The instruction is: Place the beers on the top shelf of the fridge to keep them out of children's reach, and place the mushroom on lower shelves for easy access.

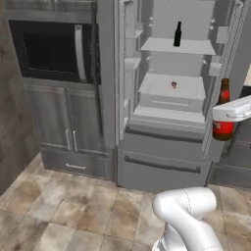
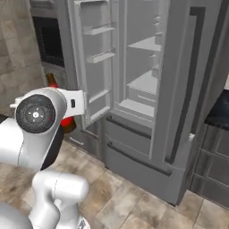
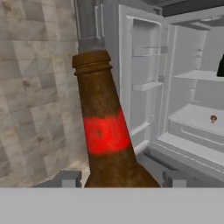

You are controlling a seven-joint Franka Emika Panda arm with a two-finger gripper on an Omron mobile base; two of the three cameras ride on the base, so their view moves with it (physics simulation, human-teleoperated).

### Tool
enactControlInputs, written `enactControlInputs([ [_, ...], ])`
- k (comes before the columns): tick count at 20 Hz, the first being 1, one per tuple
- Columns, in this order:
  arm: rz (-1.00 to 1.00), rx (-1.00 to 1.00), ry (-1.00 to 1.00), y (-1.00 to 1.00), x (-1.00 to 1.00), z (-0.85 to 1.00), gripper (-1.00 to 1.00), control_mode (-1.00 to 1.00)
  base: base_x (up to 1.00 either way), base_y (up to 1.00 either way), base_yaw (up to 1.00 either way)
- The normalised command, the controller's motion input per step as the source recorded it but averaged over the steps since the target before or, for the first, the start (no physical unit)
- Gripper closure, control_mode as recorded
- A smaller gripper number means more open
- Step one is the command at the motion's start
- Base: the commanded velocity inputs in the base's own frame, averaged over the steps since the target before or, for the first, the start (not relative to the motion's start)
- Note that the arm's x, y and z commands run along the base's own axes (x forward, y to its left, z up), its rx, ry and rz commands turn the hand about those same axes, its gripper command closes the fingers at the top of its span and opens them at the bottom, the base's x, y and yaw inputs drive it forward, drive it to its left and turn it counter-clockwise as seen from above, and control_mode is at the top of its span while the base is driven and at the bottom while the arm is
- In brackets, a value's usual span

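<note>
While the fridge [image 1: 171, 162] stands open over tan floor tiles [image 1: 59, 206], I see my gripper [image 3: 118, 177] clamped on the brown beer [image 3: 105, 131].

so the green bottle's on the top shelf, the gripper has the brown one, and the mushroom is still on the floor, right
Not quite: the mushroom already sits on a lower fridge shelf, as the left base view shows. The green bottle is on the top shelf, and the gripper holds the brown bottle.

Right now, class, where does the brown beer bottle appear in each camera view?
Left base view: brown beer bottle at right edge, in the pincer.
Right base view: bottle's red label peeks out behind the arm, left.
Hand view: bottle centre-left, close up.
Shared landmark: open fridge.
</note>
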Motion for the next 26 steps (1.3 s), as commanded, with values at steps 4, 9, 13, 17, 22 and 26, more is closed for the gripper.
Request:
enactControlInputs([
  [4, 0.0, 0.0, 0.0, 0.0, 0.0, 0.0, 1.0, 1.0, 0.55, 0.63, -0.57],
  [9, 0.0, 0.0, 0.0, 0.0, 0.0, 0.0, 1.0, 1.0, 0.53, 0.65, -0.59],
  [13, 0.0, 0.0, 0.0, 0.0, 0.0, 0.0, 1.0, 1.0, 0.53, 0.56, -0.5],
  [17, 0.0, 0.0, 0.0, 0.0, 0.0, 0.0, 1.0, 1.0, 0.63, 0.11, -0.27],
  [22, 0.0, 0.0, 0.0, 0.0, 0.0, 0.0, 1.0, 1.0, 0.82, -0.05, -0.06],
  [26, 0.0, 0.0, 0.0, 0.0, 0.0, 0.0, 1.0, 1.0, 0.81, -0.2, 0.0],
])
